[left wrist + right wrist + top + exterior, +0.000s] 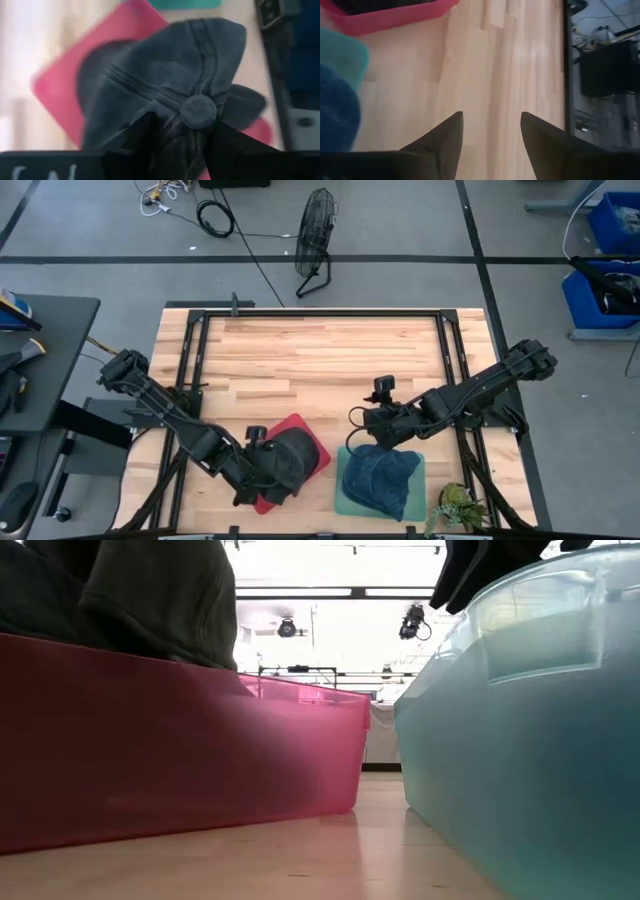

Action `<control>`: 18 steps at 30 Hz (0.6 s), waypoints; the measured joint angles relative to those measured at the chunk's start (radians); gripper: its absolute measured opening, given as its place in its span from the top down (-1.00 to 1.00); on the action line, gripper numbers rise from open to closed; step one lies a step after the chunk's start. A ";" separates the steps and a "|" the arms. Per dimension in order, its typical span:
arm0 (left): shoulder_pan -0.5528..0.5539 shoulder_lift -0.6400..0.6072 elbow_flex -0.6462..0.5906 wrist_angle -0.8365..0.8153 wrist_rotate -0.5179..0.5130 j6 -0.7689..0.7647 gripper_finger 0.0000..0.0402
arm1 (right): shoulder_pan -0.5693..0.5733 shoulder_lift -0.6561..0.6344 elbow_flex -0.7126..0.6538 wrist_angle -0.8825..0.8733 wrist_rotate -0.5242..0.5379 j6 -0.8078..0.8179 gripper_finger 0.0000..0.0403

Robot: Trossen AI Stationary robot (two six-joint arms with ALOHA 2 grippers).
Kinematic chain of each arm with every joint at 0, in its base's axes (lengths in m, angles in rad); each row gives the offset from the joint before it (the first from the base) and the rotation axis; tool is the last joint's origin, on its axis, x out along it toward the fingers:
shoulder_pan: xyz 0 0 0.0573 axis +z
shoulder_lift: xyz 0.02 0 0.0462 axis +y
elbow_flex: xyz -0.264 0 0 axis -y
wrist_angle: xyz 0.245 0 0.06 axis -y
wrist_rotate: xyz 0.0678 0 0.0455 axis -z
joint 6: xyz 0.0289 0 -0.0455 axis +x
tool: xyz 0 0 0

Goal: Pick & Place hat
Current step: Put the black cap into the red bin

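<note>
A dark grey hat (288,460) hangs over the red bin (312,438) at the table's near left. It also shows in the left wrist view (165,75) and in the low view (150,595), above the red bin (180,740). My left gripper (258,463) is part open at this hat. A blue hat (378,480) lies in the teal bin (345,500) to its right. My right gripper (372,420) (491,116) stands open just beyond the teal bin's far edge, over bare wood, touching nothing. My left gripper (185,125) is opening at the grey hat's crown beside its top button (198,111), one finger (145,137) on each side of a bunched fold. The fingers come from the table's left. The hat spreads out beyond the fingers over the red bin (55,85); whether it rests in it I cannot tell.
The two bins stand side by side near the near edge, with a narrow gap of wood (380,830) between them. A small plant (460,505) sits at the near right corner. Black frame rails (450,350) run along the table's sides. Bare wood (320,360) lies toward the far edge.
</note>
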 joint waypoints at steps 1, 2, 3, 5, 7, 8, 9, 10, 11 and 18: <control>0.000 0.000 0.003 -0.002 0.028 -0.027 0.23 | 0.000 0.000 0.000 -0.001 -0.011 0.000 -0.01; -0.002 0.001 0.011 -0.004 0.066 -0.052 0.22 | 0.000 0.000 0.000 -0.004 -0.023 0.000 -0.01; -0.003 0.001 0.021 -0.004 0.110 -0.079 0.22 | 0.000 0.000 0.000 -0.012 -0.033 0.000 -0.01; -0.004 -0.002 0.048 -0.004 0.208 -0.145 0.24 | 0.000 0.000 0.000 -0.034 -0.043 0.001 -0.01; -0.009 -0.002 0.076 -0.003 0.286 -0.222 0.27 | 0.000 0.000 0.000 -0.053 -0.043 0.020 -0.01; -0.014 -0.002 0.093 -0.011 0.305 -0.262 0.30 | 0.000 0.000 0.000 -0.060 -0.043 0.032 -0.01; -0.020 -0.002 0.114 -0.024 0.315 -0.294 0.32 | 0.000 0.000 0.000 -0.062 -0.042 0.046 -0.01; -0.025 -0.002 0.137 -0.037 0.318 -0.310 0.34 | 0.000 0.000 0.000 -0.063 -0.042 0.053 -0.01; -0.028 -0.002 0.162 -0.046 0.313 -0.309 0.36 | 0.000 0.000 0.000 -0.065 -0.042 0.053 -0.01; -0.009 -0.001 0.226 -0.163 -0.140 -0.011 0.57 | 0.000 0.000 0.000 -0.048 -0.041 0.047 -0.01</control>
